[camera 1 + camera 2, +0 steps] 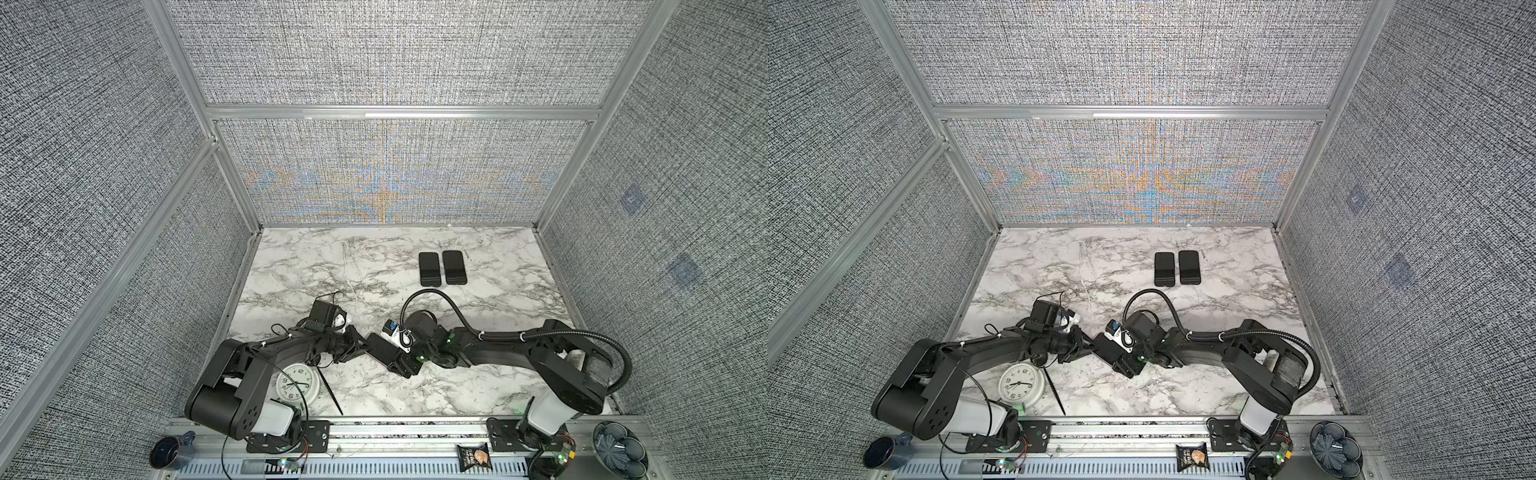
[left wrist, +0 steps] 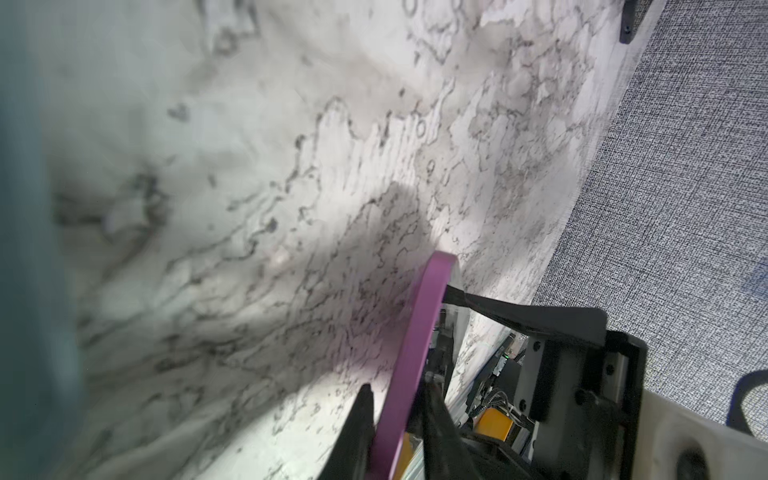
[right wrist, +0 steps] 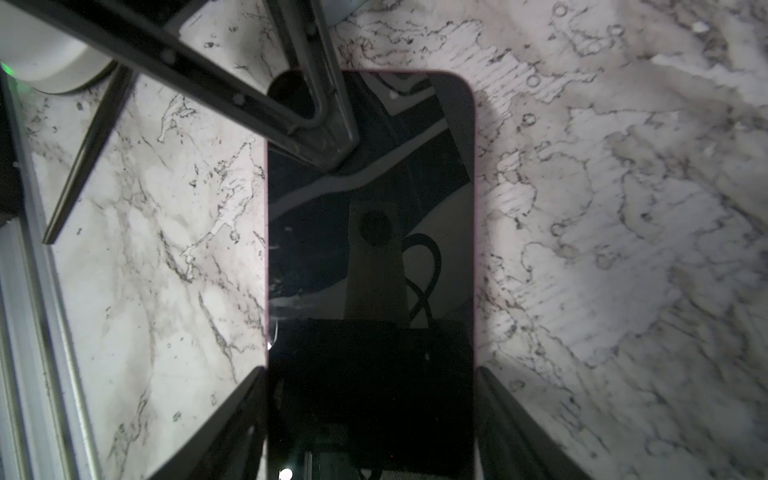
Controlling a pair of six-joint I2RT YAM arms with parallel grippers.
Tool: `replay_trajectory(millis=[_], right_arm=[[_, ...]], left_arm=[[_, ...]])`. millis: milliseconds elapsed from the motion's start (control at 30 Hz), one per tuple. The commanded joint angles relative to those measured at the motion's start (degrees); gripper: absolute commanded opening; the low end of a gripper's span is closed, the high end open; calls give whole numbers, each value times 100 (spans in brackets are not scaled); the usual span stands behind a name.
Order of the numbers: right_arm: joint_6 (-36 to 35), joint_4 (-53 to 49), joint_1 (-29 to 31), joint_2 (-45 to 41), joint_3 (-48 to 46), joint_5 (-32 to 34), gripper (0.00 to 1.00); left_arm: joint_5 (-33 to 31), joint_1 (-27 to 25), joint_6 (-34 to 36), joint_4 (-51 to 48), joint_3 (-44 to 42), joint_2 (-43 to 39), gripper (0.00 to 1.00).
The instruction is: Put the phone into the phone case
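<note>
Your right jaws clamp the phone (image 3: 370, 249) across its long edges; your left jaws pinch its far corner. It looks rigid with slick glass, so trust the edges.

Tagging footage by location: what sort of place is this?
Most likely a robot test booth: grey fabric walls on a metal frame enclose a marble-patterned table, with the left arm and right arm bolted to a rail at its front edge.
</note>
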Motion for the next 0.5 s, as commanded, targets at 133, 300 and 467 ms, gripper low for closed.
replay_trajectory(millis=[133,300,467], right_arm=[[-117,-197,19,22,-12,-104,78],[-143,-369,23,-106,55,39,84],[-165,-624,19,-459,116,208,87]], left_arm=[[239,-8,100,73,87,-204,9],[211,-8,125,-44,173,-302,4],[189,-9,133,-114,231,-413,1]])
